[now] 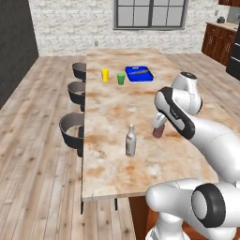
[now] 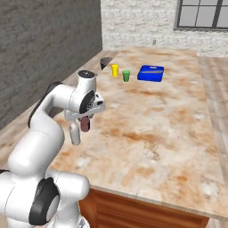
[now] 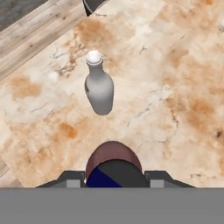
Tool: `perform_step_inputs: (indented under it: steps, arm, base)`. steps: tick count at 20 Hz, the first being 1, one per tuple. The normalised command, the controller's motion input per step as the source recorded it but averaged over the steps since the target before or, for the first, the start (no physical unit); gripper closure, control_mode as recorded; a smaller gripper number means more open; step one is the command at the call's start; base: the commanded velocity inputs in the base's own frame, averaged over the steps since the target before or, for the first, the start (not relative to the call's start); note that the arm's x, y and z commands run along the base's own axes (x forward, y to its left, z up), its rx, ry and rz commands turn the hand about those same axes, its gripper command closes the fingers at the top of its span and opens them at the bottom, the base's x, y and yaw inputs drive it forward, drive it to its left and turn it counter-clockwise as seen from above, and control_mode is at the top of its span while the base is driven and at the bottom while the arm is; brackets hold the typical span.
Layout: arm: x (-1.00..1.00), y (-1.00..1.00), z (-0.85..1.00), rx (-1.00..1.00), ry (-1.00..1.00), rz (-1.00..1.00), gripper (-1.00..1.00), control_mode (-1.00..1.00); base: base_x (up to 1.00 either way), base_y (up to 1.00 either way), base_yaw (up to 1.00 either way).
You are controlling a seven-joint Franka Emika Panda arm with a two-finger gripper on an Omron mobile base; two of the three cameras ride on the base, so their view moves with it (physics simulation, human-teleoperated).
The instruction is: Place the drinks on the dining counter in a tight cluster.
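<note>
- Left base view: the white arm reaches forward over the dining counter [image 1: 117, 173], and its gripper [image 1: 159, 127] hangs just above the marbled top, closed around a short dark-brown bottle [image 1: 158, 131]. The bottle shows below the hand, upright, and whether its base touches the stone I cannot tell. A taller grey bottle [image 1: 131, 141] stands upright on the counter to the left of the hand, near it but apart. Farther along the top sit a yellow cup [image 1: 105, 74], a green cup [image 1: 121, 78] just beside it, and a blue tray [image 1: 139, 73]. Three dark stools [image 1: 71, 130] line the counter's left edge.
- Right base view: the gripper [image 2: 84, 121] shows at the counter's near left part, clamped on the brown bottle [image 2: 85, 124], which hangs straight under the hand. The grey bottle [image 2: 75, 132] stands just left of it, partly behind the arm. The two cups [image 2: 120, 72] and the tray [image 2: 151, 73] lie well beyond, toward the far end.
- Hand view: the brown bottle's rounded top [image 3: 113, 164] fills the space between the two dark fingertips [image 3: 70, 178], which press on either side of it. The grey bottle [image 3: 99, 85], white-capped, stands ahead of the hand on the bare stone, clear of the held bottle.
</note>
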Motion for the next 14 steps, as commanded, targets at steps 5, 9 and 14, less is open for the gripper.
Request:
perform_step_inputs:
  steps: [5, 9, 14]
  arm:
    - [0.00, 0.15, 0.00, -0.18, 0.10, 0.06, 1.00, -1.00]
    - [0.00, 0.00, -0.22, -0.03, 0.00, 0.14, 1.00, -1.00]
    - [0.02, 0.00, -0.22, 0.00, 0.00, 0.32, 1.00, -1.00]
  base:
    - [0.00, 0.00, 0.00]
    - [0.00, 0.00, 0.00]
    - [0.00, 0.00, 0.00]
